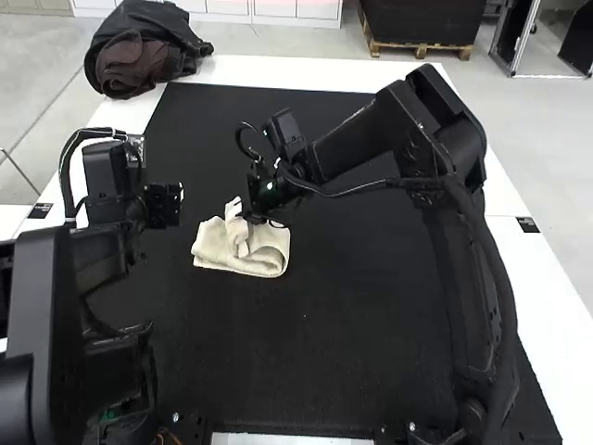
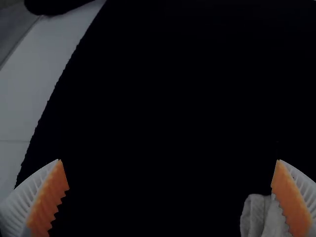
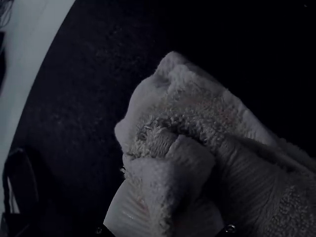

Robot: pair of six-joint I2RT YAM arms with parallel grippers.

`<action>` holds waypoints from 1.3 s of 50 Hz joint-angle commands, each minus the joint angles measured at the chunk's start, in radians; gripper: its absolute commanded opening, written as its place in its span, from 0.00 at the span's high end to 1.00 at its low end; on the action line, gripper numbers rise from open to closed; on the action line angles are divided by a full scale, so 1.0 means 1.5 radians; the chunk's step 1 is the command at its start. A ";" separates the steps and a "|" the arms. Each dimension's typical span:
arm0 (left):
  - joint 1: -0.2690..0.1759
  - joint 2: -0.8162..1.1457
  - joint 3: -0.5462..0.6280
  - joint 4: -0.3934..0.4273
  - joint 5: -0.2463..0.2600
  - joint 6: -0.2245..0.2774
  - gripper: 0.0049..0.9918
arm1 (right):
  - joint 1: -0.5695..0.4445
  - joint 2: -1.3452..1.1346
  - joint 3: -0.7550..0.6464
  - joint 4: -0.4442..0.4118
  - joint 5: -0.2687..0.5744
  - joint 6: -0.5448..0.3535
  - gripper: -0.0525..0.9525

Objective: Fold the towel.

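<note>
Right end effector (image 3: 165, 197) pinches raised part of bunched towel (image 1: 215, 247); left end effector (image 2: 169, 160) spread. Likely mid-fold; next: lay flap flat, release, smooth.

High view bright; wrist views v. dim, light src hard to tell.

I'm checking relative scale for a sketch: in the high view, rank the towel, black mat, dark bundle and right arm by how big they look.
1. black mat
2. right arm
3. dark bundle
4. towel
</note>
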 commanded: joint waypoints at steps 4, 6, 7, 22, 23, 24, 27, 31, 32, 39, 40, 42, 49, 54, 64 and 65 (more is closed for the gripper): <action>0.007 -0.009 0.000 0.006 -0.005 0.003 0.03 | 0.018 0.019 0.052 -0.010 -0.013 0.005 0.97; 0.007 -0.009 0.000 0.007 -0.005 0.003 0.03 | 0.020 0.025 0.062 -0.014 -0.014 0.005 0.97; 0.007 -0.009 0.000 0.007 -0.005 0.003 0.03 | 0.021 0.027 0.065 -0.014 -0.014 0.005 0.97; 0.007 -0.009 -0.006 0.008 -0.006 0.003 0.03 | 0.028 0.063 0.126 -0.026 -0.021 0.014 0.97; 0.007 -0.009 -0.006 0.008 -0.006 0.003 0.03 | 0.029 0.065 0.129 -0.028 -0.021 0.014 0.97; 0.007 -0.009 -0.006 0.008 -0.006 0.003 0.03 | 0.030 0.067 0.133 -0.029 -0.021 0.014 0.97; 0.007 -0.010 -0.006 0.008 -0.006 0.003 0.03 | 0.030 0.072 0.143 -0.033 -0.024 0.014 0.97; 0.007 -0.009 -0.006 0.008 -0.006 0.003 0.03 | 0.031 0.080 0.153 -0.041 -0.030 0.019 0.95; 0.007 -0.009 -0.006 0.008 -0.006 0.003 0.03 | 0.032 0.082 0.155 -0.043 -0.030 0.019 0.89; 0.007 -0.009 -0.008 0.012 -0.008 0.003 0.03 | 0.036 0.083 0.163 -0.048 -0.056 0.019 0.41; 0.007 -0.009 -0.009 0.012 -0.009 0.003 0.03 | 0.038 0.082 0.165 -0.049 -0.061 0.019 0.37; 0.005 -0.009 -0.009 0.013 -0.010 0.003 0.03 | 0.041 0.082 0.170 -0.049 -0.065 0.020 0.29; 0.004 -0.009 -0.008 0.014 -0.012 0.003 0.03 | 0.049 0.083 0.197 -0.051 -0.076 0.019 0.11; 0.003 -0.009 -0.009 0.014 -0.012 0.003 0.03 | 0.046 0.080 0.214 -0.052 -0.083 0.019 0.09; 0.002 -0.009 -0.011 0.014 -0.012 0.003 0.03 | 0.037 0.076 0.248 -0.101 -0.096 0.002 0.06; 0.002 -0.009 -0.010 0.014 -0.012 0.003 0.03 | 0.036 0.073 0.250 -0.105 -0.096 -0.002 0.05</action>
